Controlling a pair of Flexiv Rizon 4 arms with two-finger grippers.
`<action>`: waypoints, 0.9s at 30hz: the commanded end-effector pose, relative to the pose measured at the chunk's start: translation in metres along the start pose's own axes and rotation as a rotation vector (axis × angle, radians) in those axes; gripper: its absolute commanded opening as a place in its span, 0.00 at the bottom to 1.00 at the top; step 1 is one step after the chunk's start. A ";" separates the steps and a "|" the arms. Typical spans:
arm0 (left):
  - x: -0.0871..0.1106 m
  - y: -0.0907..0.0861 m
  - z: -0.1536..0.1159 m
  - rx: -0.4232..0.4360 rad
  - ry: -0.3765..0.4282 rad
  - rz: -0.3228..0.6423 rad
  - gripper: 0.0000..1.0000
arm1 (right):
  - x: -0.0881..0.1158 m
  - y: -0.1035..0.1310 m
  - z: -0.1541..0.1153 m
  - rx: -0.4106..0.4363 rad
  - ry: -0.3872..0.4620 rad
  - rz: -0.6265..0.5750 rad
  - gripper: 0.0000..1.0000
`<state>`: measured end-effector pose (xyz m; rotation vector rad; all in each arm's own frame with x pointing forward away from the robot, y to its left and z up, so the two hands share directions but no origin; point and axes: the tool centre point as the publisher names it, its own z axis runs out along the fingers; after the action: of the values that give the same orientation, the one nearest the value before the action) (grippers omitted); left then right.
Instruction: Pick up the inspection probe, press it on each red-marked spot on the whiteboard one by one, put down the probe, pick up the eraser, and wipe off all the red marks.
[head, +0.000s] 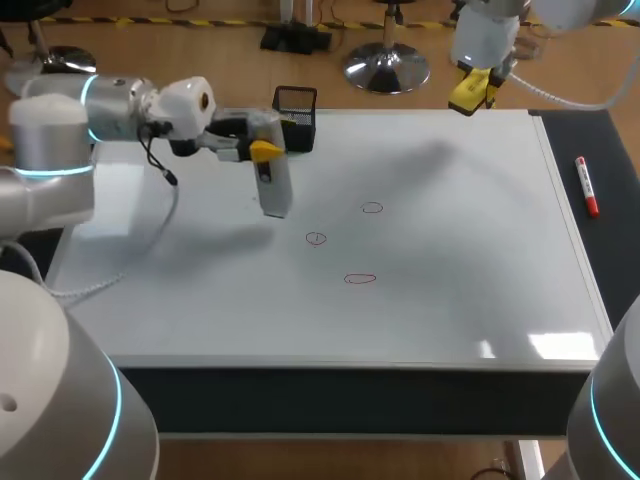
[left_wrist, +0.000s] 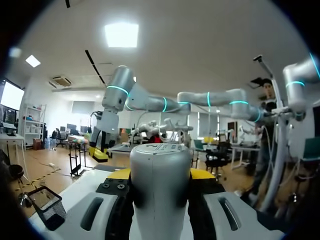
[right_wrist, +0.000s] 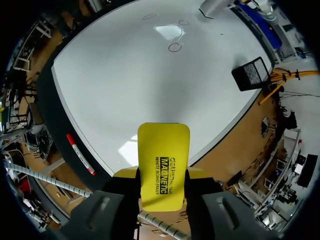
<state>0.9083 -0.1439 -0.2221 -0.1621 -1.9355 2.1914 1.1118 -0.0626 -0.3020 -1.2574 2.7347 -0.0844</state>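
Note:
The whiteboard (head: 450, 300) bears three small red marks (head: 372, 208) (head: 316, 238) (head: 360, 279). My left gripper (head: 262, 152) hovers over the board's back left, shut on the grey cylindrical probe (head: 275, 192), which hangs tip-down above the board. In the left wrist view the probe (left_wrist: 161, 185) fills the gap between the yellow tips of that gripper (left_wrist: 161, 175). My right gripper (head: 470, 92) is raised behind the board's far edge, shut on the yellow eraser (head: 468, 95). The right wrist view shows the eraser (right_wrist: 163, 165) held flat between the fingers, with the red marks (right_wrist: 174, 47) far ahead.
A black mesh basket (head: 297, 105) stands at the board's back edge, just behind the left gripper. A red marker (head: 586, 186) lies on the dark strip along the board's right side. The board's front quarter is bare white surface.

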 end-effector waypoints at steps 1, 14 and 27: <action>0.005 0.008 0.013 -0.008 0.027 0.014 0.00 | 0.000 -0.001 -0.001 0.000 0.005 -0.002 0.00; 0.011 0.023 0.048 -0.018 0.115 -0.006 0.00 | 0.000 -0.001 -0.001 0.000 0.005 -0.002 0.00; 0.009 0.045 0.062 -0.009 0.166 -0.021 0.00 | 0.000 -0.001 -0.001 0.000 0.005 -0.002 0.00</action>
<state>0.8749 -0.2016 -0.2516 -0.2940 -1.8772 2.0829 1.1118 -0.0625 -0.3020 -1.2574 2.7347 -0.0844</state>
